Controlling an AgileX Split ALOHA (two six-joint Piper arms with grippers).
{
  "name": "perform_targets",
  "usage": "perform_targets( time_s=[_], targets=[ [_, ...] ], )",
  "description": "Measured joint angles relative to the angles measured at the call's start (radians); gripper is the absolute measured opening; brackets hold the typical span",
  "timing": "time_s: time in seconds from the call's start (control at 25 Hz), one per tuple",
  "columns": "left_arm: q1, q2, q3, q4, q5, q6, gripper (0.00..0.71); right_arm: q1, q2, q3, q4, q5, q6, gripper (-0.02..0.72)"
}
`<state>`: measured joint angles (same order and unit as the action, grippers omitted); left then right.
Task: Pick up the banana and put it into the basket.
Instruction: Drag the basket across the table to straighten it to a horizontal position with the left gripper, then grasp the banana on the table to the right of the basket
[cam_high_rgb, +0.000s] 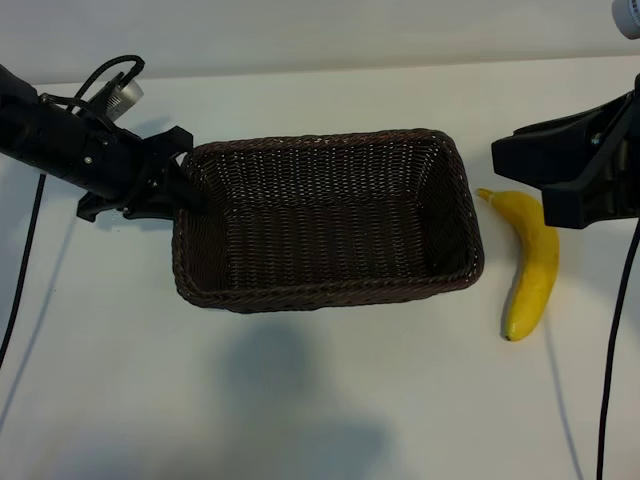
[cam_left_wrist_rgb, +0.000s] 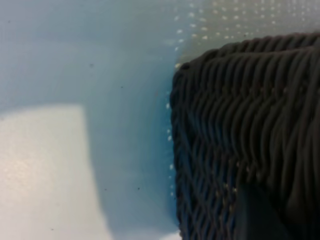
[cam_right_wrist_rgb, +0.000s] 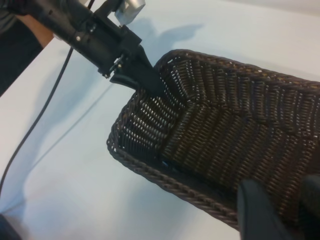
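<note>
Exterior view: the banana (cam_high_rgb: 533, 262) lies on the white desk (cam_high_rgb: 300, 400) just beside the right short end of the basket (cam_high_rgb: 325, 290), apart from it. Its long axis runs nearly front to back, the pale stem tip pointing toward the far side and slightly toward the basket, the blunt end toward the near edge. The right claw (cam_high_rgb: 520, 160) hangs over the stem end, its fingers parted with nothing between them. The left claw (cam_high_rgb: 185, 195) meets the basket's left short wall at the rim; whether it pinches the wicker cannot be told.

Left wrist view: only the basket's (cam_left_wrist_rgb: 250, 140) woven outer wall and the desk (cam_left_wrist_rgb: 75, 75) show, with a dark finger (cam_left_wrist_rgb: 257, 220) against the weave.

Right wrist view: the basket (cam_right_wrist_rgb: 225, 145) stands empty, its long axis running away from the right claw's fingertips (cam_right_wrist_rgb: 257, 212). The left claw (cam_right_wrist_rgb: 142, 80) sits at the far short wall, one finger reaching inside.
</note>
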<state>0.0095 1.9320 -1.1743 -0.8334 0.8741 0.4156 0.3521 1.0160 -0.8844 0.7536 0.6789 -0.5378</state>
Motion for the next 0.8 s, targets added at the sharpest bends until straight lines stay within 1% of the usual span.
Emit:
perform_targets(
  time_s=[0.12,0.2,0.24,0.4,0.6,0.68,0.8],
  targets=[
    [0.000,0.000,0.000,-0.005,0.016,-0.001,0.437,0.000,0.000,0.000,0.000,0.000,0.000,0.247],
    [0.000,0.000,-0.001,-0.004,0.026,-0.003,0.490,0.000,0.000,0.000,0.000,0.000,0.000,0.247],
    [0.000,0.000,-0.002,-0.004,0.031,-0.003,0.502,0.000,0.000,0.000,0.000,0.000,0.000,0.247],
    [0.000,0.000,-0.016,0.002,0.059,-0.004,0.521,0.000,0.000,0.000,0.000,0.000,0.000,0.247],
    [0.000,-0.031,-0.099,0.047,0.145,-0.044,0.522,0.000,0.000,0.000,0.000,0.000,0.000,0.247],
    [0.000,-0.068,-0.154,0.118,0.201,-0.117,0.522,0.000,0.000,0.000,0.000,0.000,0.000,0.247],
    [0.000,-0.131,-0.219,0.259,0.295,-0.224,0.522,0.000,0.000,0.000,0.002,0.000,0.000,0.247]
  ],
)
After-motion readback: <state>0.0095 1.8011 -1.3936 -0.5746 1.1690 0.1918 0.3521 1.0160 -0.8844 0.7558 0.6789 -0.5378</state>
